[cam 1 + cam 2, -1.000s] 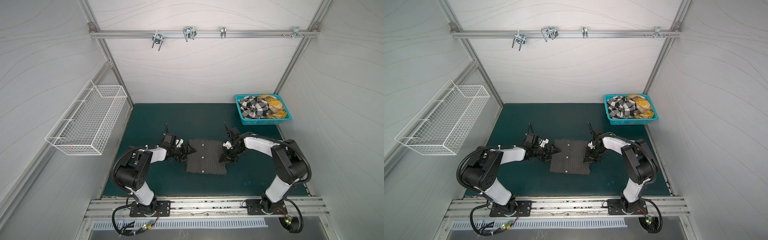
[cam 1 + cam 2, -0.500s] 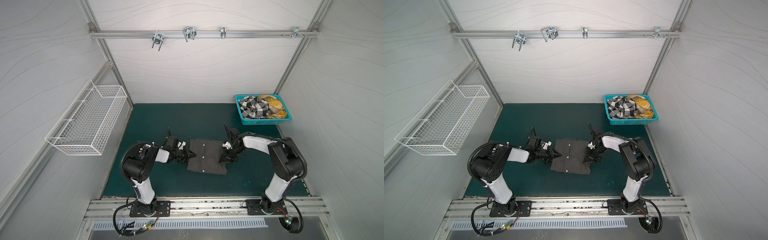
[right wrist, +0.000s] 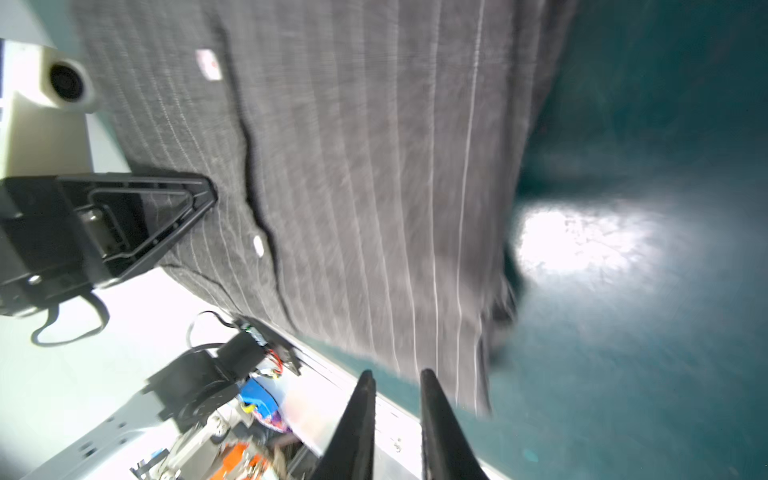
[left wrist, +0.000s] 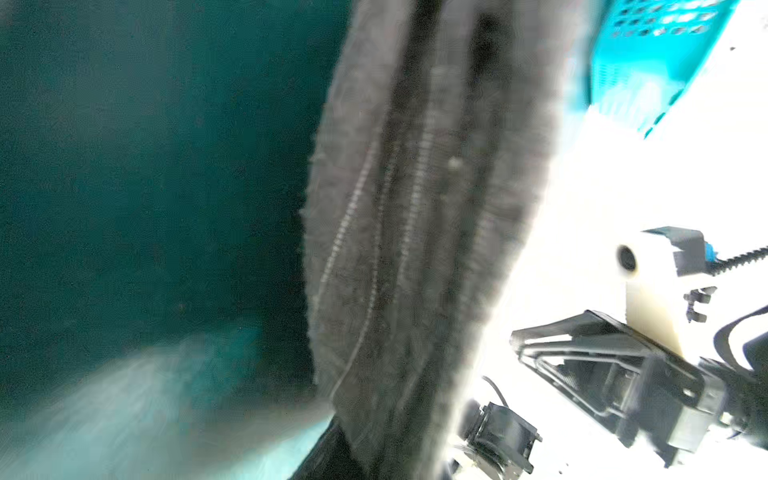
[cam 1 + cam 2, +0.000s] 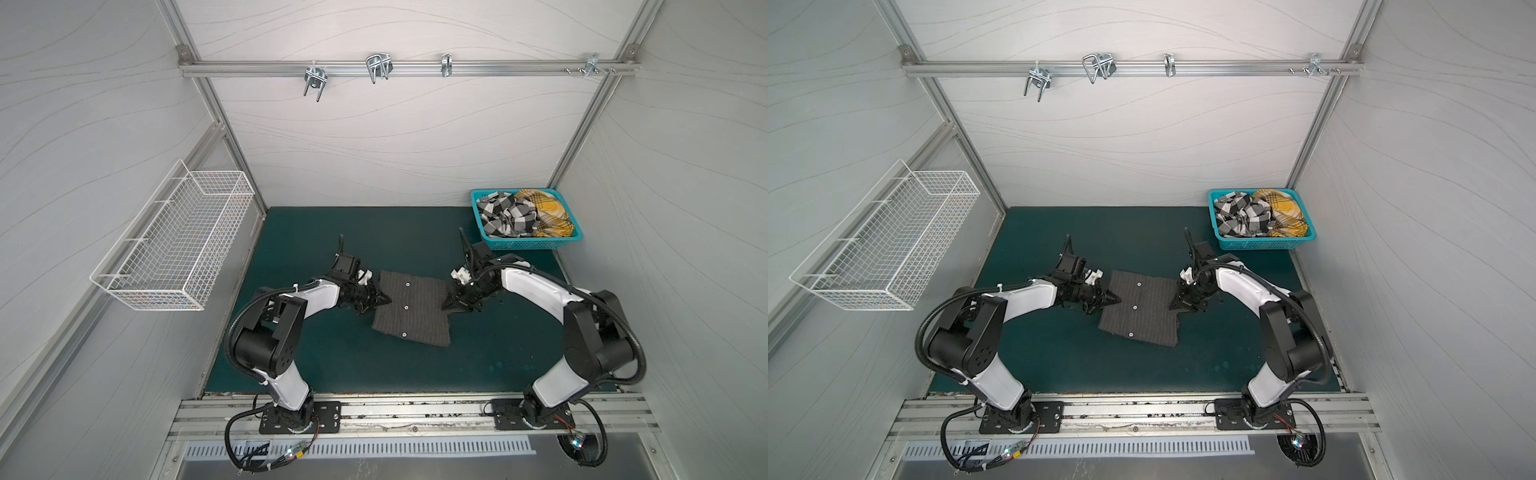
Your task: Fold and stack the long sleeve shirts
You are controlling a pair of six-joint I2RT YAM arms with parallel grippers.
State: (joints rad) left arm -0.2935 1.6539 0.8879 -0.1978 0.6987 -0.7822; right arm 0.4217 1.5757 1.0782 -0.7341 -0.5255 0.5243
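Note:
The charcoal pinstriped shirt (image 5: 409, 307) lies folded into a rough square mid-mat in both top views (image 5: 1140, 309). My left gripper (image 5: 386, 299) sits low at the shirt's left edge, shut on that edge; in the left wrist view blurred grey cloth (image 4: 415, 249) runs right down to the jaws. My right gripper (image 5: 445, 306) is at the shirt's right edge. Its fingers (image 3: 397, 374) stand narrowly open with the pale front rail showing between them, the cloth (image 3: 353, 166) just past the tips. The checked shirt (image 5: 505, 216) and the yellow plaid shirt (image 5: 548, 212) lie crumpled in the basket.
The teal lattice basket (image 5: 523, 243) stands at the mat's back right corner, close behind the right arm. A white wire basket (image 5: 178, 245) hangs on the left wall. A metal rail with hooks (image 5: 374, 68) crosses the back wall. Green mat (image 5: 374, 374) lies bare in front of the shirt.
My left gripper stayed at the shirt's left edge. The right gripper stayed at the right edge, barely changed.

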